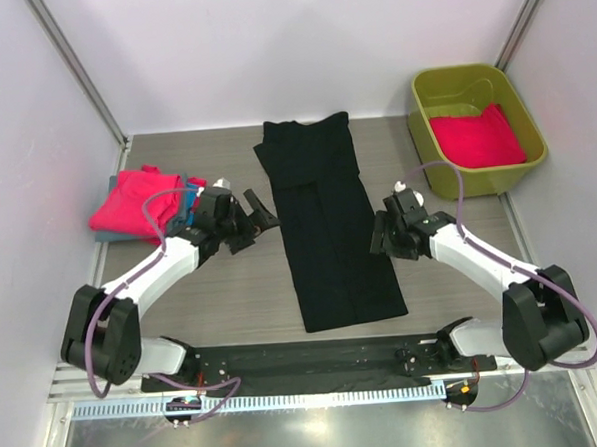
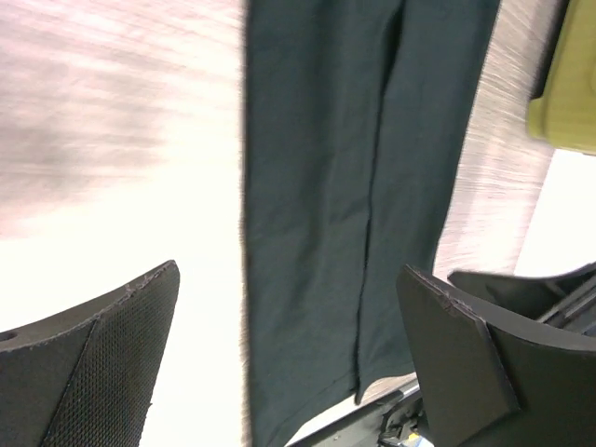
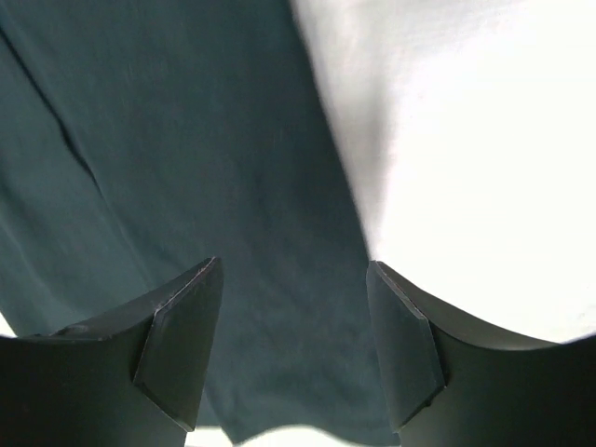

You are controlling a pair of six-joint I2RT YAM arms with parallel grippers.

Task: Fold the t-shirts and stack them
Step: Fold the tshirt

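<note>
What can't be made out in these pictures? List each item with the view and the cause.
- Left pile, top view: the pink top shirt covers most of the blue shirt, so the count is unclear.
- Tub, top view: the pink shirt inside hides anything beneath it.
- Black shirt, all views: it is folded into a strip, so any print is hidden.
- Tub, left wrist view: cut off by the right edge.
- Table, both wrist views: washed out by glare.

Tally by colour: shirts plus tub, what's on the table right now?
Black shirt: 1
Pink: 2, the left pink shirt and the tub's pink shirt; more may hide in the left pile
Blue shirt: 1, only an edge shows under the pink
Grey-teal shirt: 1, in the left pile
Green tub: 1
Total: at least 6
</note>
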